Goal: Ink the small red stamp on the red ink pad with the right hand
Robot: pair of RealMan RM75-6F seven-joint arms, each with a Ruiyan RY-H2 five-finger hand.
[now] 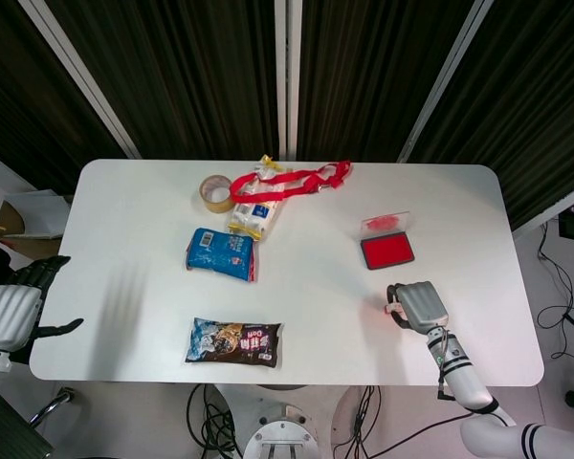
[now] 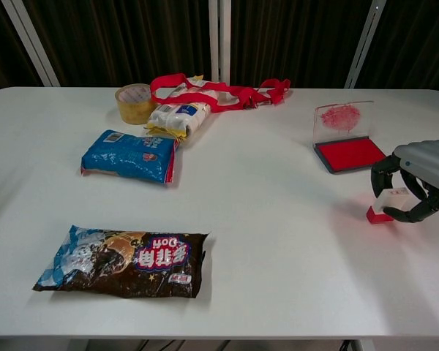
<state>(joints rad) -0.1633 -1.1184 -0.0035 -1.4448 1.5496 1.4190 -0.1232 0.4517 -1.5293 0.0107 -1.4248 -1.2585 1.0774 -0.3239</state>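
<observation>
Stamp, small with a red base and a pale top, stands on the white table near its right side, on the near side of the red ink pad and apart from it. The right hand is curled around the stamp: its dark fingers curve down on both sides of the pale top and pinch it. In the head view the same hand covers most of the stamp. The ink pad lies open, its clear lid standing up at the far edge with red smears on it.

The left hand hangs off the left edge of the table, its fingers spread apart, holding nothing.

On the left half of the table lie a dark snack bag near the front, a blue packet further back, a white packet, a roll of tape and a red ribbon at the far edge. Dark curtains hang behind the table, with white poles between them.
</observation>
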